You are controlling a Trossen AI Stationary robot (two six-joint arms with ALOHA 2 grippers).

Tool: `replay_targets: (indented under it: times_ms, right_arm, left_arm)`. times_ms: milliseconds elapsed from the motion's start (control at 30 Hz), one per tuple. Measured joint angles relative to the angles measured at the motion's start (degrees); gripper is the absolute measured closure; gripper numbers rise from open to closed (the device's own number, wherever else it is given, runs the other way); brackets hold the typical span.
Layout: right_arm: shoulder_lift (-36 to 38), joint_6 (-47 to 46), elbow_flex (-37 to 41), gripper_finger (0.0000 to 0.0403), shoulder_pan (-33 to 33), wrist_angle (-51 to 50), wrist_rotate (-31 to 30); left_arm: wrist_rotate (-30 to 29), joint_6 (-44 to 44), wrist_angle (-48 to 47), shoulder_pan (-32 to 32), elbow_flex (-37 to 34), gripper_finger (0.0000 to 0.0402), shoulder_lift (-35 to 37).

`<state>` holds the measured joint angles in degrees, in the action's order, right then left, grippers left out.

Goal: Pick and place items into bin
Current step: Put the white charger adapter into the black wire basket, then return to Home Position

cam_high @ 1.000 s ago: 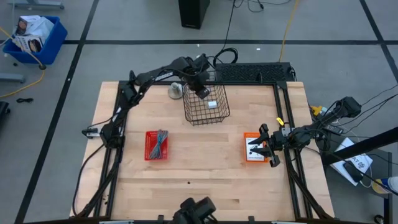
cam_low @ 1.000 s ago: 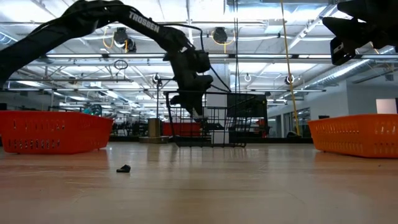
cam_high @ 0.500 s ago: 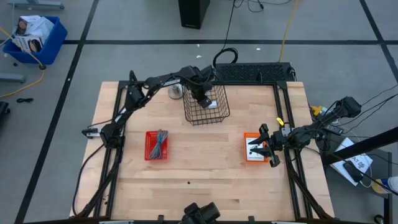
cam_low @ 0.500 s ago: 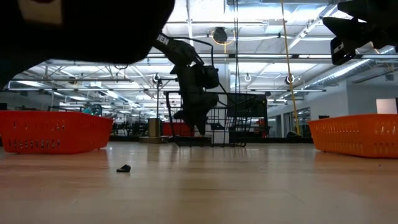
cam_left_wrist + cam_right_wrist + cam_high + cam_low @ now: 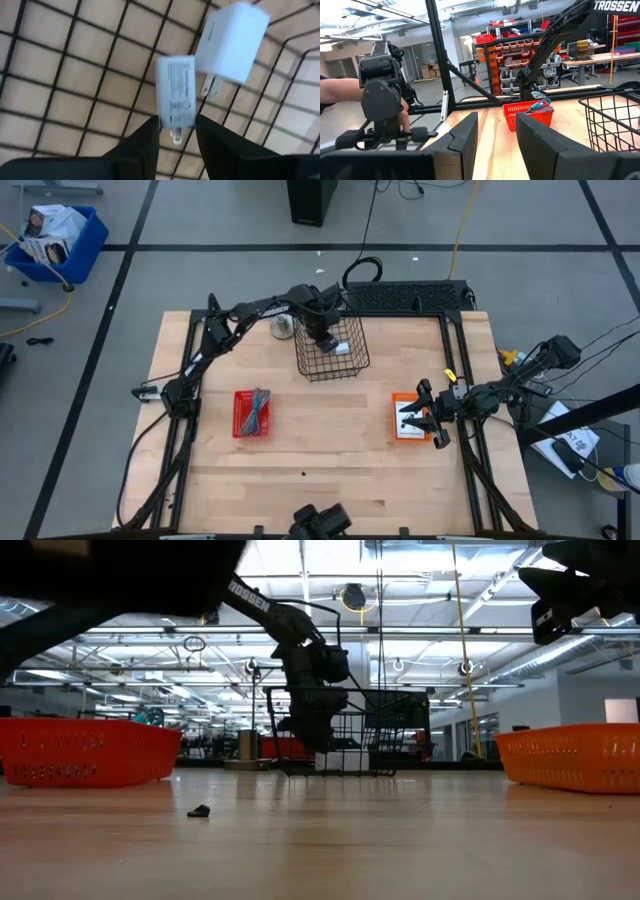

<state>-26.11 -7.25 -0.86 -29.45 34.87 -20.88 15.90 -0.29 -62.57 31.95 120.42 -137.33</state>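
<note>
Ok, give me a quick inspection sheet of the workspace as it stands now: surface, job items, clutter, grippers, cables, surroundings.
Surface: wooden table, bare across the middle.
Job's things: wire basket at the far middle; two white plug adapters inside, one lying on the mesh, the other between the left gripper's fingers. Red tray holds a teal-blue cord and grey strip; orange tray sits under the right gripper.
Clutter: small dark scrap on the table; round metal object beside the basket.
Grippers: left gripper down in the basket; right gripper open, waiting over the orange tray.
Cables: yellow cord on the floor.
Surroundings: blue bin on the floor; a person's hand nearby.
</note>
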Motion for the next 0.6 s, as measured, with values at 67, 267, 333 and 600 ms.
replay_targets:
  times_ms: [67, 267, 333, 600]
  right_arm:
    - [0.0, 0.0, 0.0, 0.0277, 0.0, 0.0, 0.0]
    - [0.0, 0.0, 0.0, 0.0277, 0.0, 0.0, 0.0]
    - [0.0, 0.0, 0.0, 0.0277, 0.0, 0.0, 0.0]
    - [0.0, 0.0, 0.0, 0.0277, 0.0, 0.0, 0.0]
  left_arm:
    - [-2.0, 1.6, -0.8, 0.0, 0.0, 0.0271, 0.5]
    - [-5.0, 5.6, -4.3, 0.6, 0.0, 0.0271, 5.2]
    - [-4.7, 5.2, -6.0, 0.6, 0.0, 0.0271, 7.4]
    - [-3.9, 4.3, -5.1, -4.9, -2.1, 0.0271, 21.6]
